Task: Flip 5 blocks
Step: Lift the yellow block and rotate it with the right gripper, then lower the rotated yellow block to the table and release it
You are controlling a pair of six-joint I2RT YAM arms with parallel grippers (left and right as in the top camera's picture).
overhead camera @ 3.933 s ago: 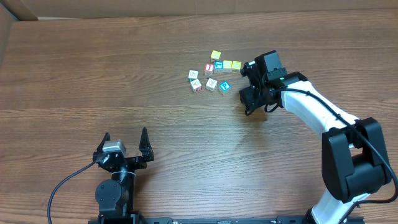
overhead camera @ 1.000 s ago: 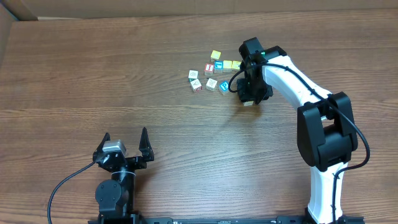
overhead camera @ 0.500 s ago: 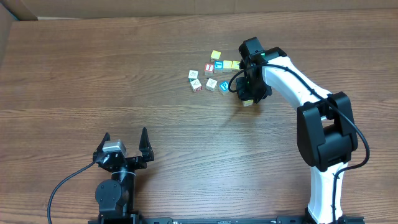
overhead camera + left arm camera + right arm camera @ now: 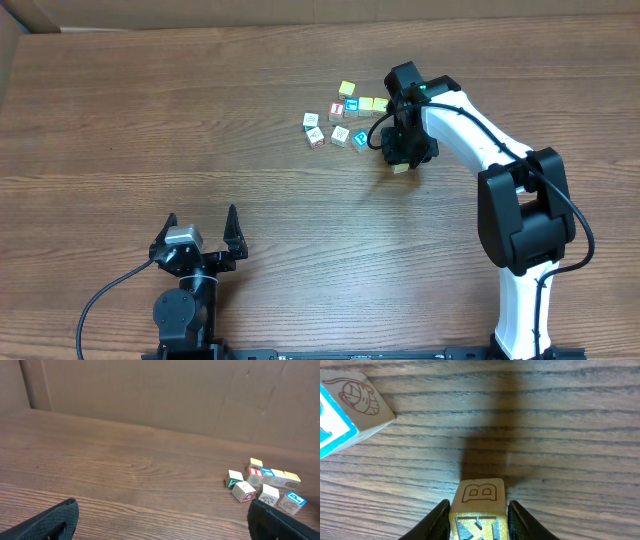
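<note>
We see the right gripper (image 4: 478, 519) clamped on a yellow-faced block (image 4: 479, 494) lettered "B", just right of the blue "P" block (image 4: 361, 140) and low over the table (image 4: 150, 120), so we judge one flip to be under way; how many of the other blocks (image 4: 340, 134) beside the "P" block are already turned we cannot tell. The right arm (image 4: 470, 125) reaches in with its wrist bent steeply down, while the left gripper (image 4: 200, 232), jaws wide apart, sits well away from the "P" block.
</note>
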